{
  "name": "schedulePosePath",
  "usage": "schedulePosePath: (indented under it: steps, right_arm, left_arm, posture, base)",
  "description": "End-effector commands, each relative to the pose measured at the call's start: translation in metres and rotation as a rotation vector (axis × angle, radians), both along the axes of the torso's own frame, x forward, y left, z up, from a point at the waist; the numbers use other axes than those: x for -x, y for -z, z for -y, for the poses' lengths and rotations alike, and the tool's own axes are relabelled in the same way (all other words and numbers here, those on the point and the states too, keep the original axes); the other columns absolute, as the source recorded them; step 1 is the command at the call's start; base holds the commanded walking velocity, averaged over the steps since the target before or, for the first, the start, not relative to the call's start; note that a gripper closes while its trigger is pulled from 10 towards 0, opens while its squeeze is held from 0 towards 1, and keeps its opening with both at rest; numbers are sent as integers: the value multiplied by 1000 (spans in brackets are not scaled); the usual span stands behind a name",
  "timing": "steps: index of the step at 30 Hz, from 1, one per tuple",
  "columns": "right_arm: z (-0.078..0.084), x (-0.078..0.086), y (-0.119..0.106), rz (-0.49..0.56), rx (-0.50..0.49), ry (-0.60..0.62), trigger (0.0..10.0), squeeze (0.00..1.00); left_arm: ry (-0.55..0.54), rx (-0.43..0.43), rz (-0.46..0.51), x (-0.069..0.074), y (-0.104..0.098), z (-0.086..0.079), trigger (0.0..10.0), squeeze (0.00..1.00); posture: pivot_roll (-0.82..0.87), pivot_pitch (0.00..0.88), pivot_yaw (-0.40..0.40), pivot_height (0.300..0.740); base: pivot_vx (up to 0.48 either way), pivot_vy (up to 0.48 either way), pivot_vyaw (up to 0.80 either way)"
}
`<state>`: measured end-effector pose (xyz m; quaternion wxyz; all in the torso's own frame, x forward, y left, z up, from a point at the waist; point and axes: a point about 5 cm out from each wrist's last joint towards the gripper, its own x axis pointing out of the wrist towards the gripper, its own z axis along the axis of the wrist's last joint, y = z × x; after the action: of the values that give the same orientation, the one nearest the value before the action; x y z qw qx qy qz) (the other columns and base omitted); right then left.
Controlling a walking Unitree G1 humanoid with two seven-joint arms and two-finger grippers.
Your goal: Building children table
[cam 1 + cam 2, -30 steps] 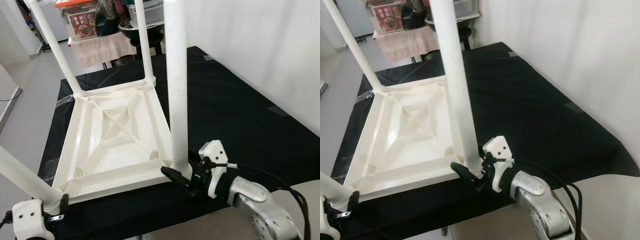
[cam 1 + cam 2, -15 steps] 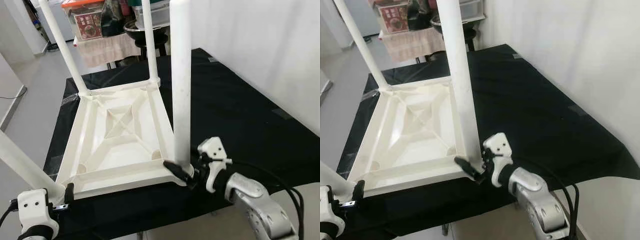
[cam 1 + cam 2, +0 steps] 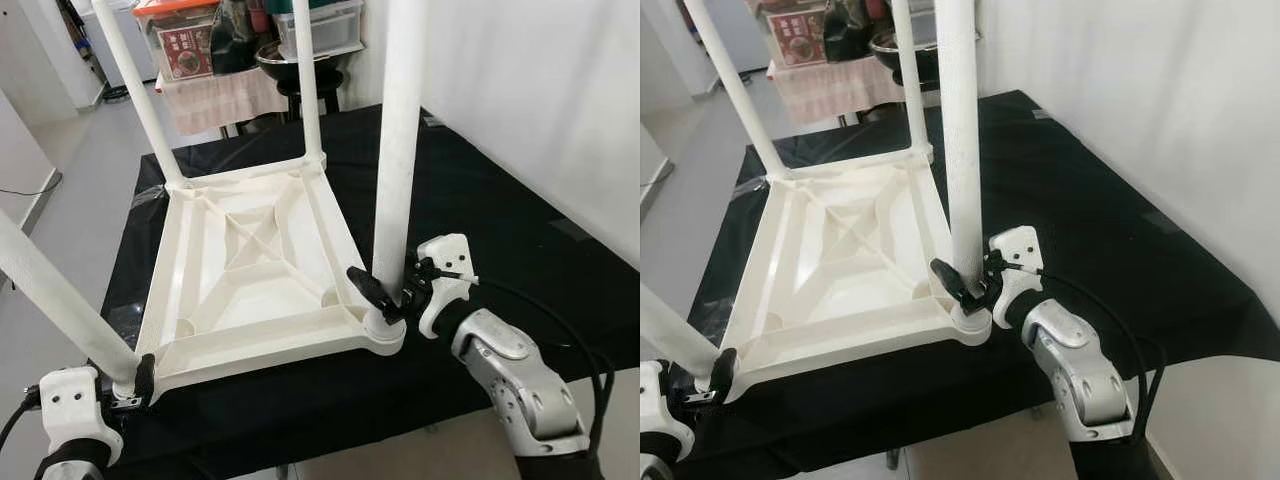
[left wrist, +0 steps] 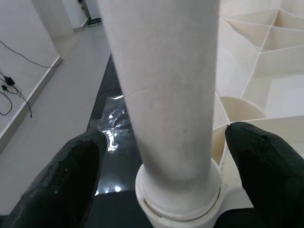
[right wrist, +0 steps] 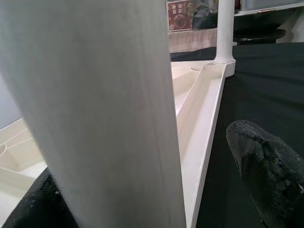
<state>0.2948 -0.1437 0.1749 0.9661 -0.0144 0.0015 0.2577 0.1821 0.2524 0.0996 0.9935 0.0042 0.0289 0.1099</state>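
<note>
Eye views: an upturned white plastic children's table top (image 3: 250, 265) is seen lying on a black cloth-covered surface (image 3: 480, 215), ribbed underside up, with four white legs socketed at its corners. The near-right leg (image 3: 398, 150) is straddled at its base by the right gripper (image 3: 385, 298), one black finger on either side, just above the socket collar. The near-left leg (image 3: 55, 295) is bracketed at its base by the left gripper (image 3: 128, 380), at the near-left corner of the top. The far-left leg (image 3: 135, 90) and far-right leg (image 3: 308, 80) are seen standing free. A stool with storage boxes (image 3: 200, 40) is seen beyond the far edge. Left wrist view: the leg (image 4: 164, 99) is seen between the two black fingers (image 4: 71, 175), with visible gaps either side; pincer parted wider than the leg, not clamped. Right wrist view: the leg (image 5: 99, 109) is seen close up with a finger (image 5: 266, 171) on each side; contact cannot be told.
</note>
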Motion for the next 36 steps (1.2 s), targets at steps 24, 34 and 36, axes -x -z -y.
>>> schedulePosePath:
  steps: [24, 34, 36]
  right_arm:
    - [-26, -23, -29, 110, -32, 0, 10000, 0]
    - [-34, -21, -46, 145, -59, -33, 10000, 0]
    - [-41, -22, -61, 177, -72, -49, 10000, 0]
  left_arm:
    - [64, 11, 28, -22, -1, 2, 10000, 0]
    - [55, 13, 34, -26, 0, 0, 10000, 0]
    - [57, 16, 33, -27, 2, -1, 10000, 0]
  posture:
    - [-99, 53, 76, 740]
    - [-106, 55, 70, 740]
    - [-106, 47, 64, 740]
  base:
    - [0, 0, 0]
    - [0, 0, 0]
    - [0, 0, 0]
